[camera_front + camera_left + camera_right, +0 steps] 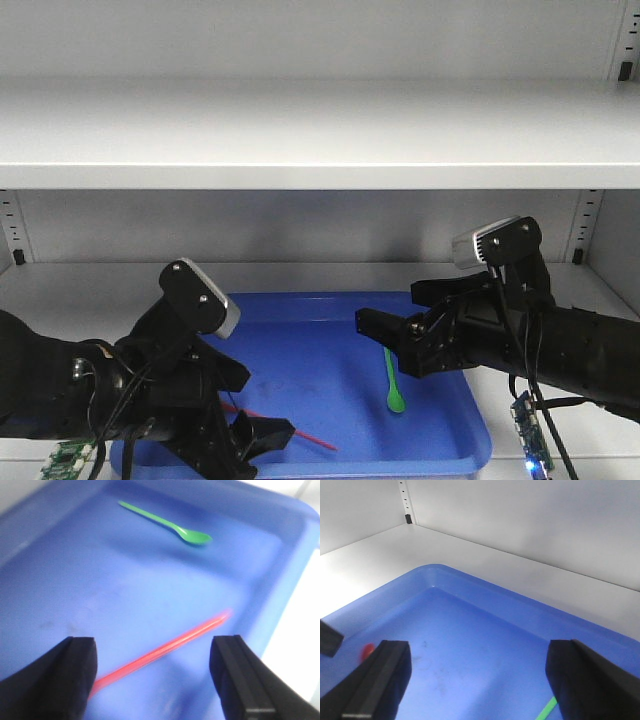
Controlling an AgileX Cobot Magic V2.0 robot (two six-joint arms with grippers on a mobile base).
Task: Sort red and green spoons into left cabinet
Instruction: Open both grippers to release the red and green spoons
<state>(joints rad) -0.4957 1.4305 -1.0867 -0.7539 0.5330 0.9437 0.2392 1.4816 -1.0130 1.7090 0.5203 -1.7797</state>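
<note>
A blue tray (300,320) rests on the lower shelf (90,285) of the pale grey-white cabinet (300,135), with a second wide shelf directly above it. Only the green spoon lies at rest on the tray floor, well apart from the red one, which is still settling. The green spoon (393,382) lies in the right half of the tray, bowl toward the front rim and handle pointing toward the back wall; in the front view its upper handle passes behind the right end effector (395,325). The red spoon (300,428) is in the front left area of the tray, set diagonally; only the thin handle shows in the front view, the rest being hidden behind the left end effector (255,415). The left end effector hangs low over the front left corner of the tray with its jaws spread wide; in the left wrist view the red handle, blurred, runs across the gap between the two fingers (55,680) without visible contact on either one. The right end effector hovers above the middle right of the tray, jaws likewise spread wide and holding nothing; the right wrist view shows bare tray floor between its fingers (380,677), a short length of green handle at the bottom edge, and a small red spot near the left finger.
</note>
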